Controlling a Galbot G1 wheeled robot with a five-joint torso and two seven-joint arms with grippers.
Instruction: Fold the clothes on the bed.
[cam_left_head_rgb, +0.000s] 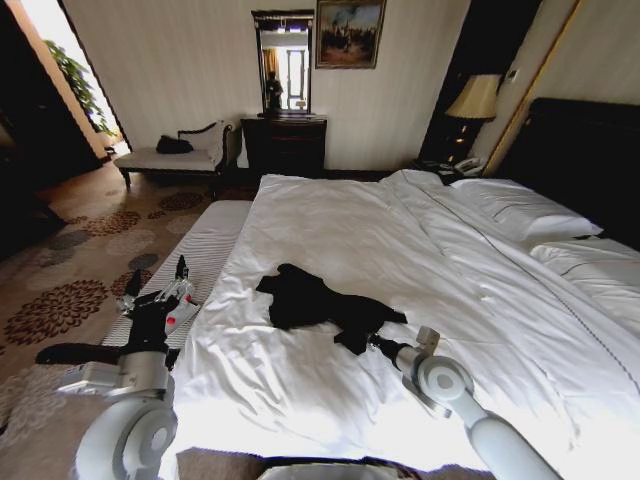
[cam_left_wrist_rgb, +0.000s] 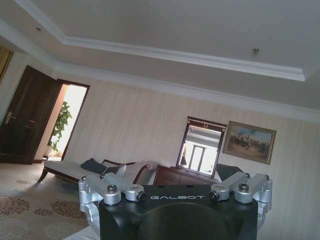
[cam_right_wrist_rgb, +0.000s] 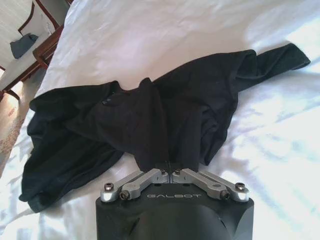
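The clothes are one black T-shirt (cam_left_head_rgb: 310, 298) lying crumpled near the middle of the bed (cam_left_head_rgb: 330, 230), on the white duvet. My right gripper (cam_left_head_rgb: 366, 341) sits at the shirt's near edge. In the right wrist view its fingers (cam_right_wrist_rgb: 167, 173) meet on a fold of the black T-shirt (cam_right_wrist_rgb: 140, 120), whose sleeve trails off to one side. My left gripper (cam_left_head_rgb: 157, 276) is raised beside the bed's left edge, over the striped bench, open and holding nothing. Its spread fingers (cam_left_wrist_rgb: 95, 192) point toward the far wall.
A pale striped bench (cam_left_head_rgb: 205, 245) runs along the bed's left side, with patterned carpet (cam_left_head_rgb: 70, 290) beyond it. A cream chaise (cam_left_head_rgb: 170, 155) and a dark dresser with a mirror (cam_left_head_rgb: 285, 140) stand at the far wall. Pillows (cam_left_head_rgb: 520, 210) and the dark headboard (cam_left_head_rgb: 590, 150) are to the right.
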